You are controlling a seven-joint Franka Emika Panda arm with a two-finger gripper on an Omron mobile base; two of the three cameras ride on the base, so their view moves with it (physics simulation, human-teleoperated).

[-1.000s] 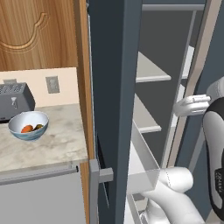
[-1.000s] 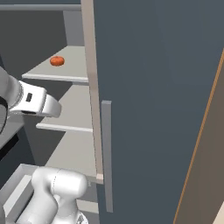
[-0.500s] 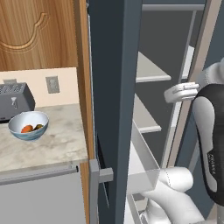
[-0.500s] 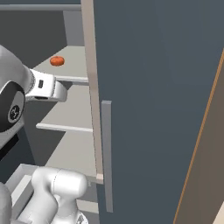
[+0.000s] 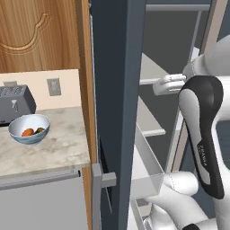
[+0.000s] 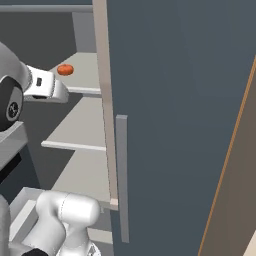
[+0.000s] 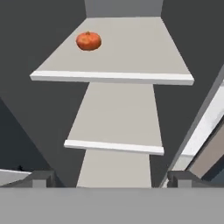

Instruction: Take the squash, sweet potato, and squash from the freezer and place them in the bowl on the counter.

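An orange, round squash point(image 7: 89, 41) lies at the back left of the upper shelf point(image 7: 131, 65) in the open freezer point(image 5: 114, 90); it shows also as the squash point(image 6: 65, 69) in the right base view. My gripper point(image 7: 111, 179) hangs in front of the shelves, short of the squash, open with nothing between its fingertips point(image 7: 41, 177). From the sides the gripper point(image 5: 168, 84) point(image 6: 60, 94) sits level with that upper shelf. The pale blue-and-white bowl point(image 5: 29, 129) stands on the counter point(image 5: 58, 143); an orange piece and a greenish piece lie in it.
The freezer door point(image 6: 175, 100) with its long grey handle point(image 6: 121, 175) stands open, close on the arm's left. A lower shelf point(image 7: 116, 127) and a clear drawer point(image 5: 148, 166) sit below. A toaster point(image 5: 13, 102) stands behind the bowl, under the wooden cupboard point(image 5: 40, 31).
The hand has risen and reached further into the freezer, from between the shelves to the height of the upper shelf. The jaws have stayed open. Squash and bowl have not moved.
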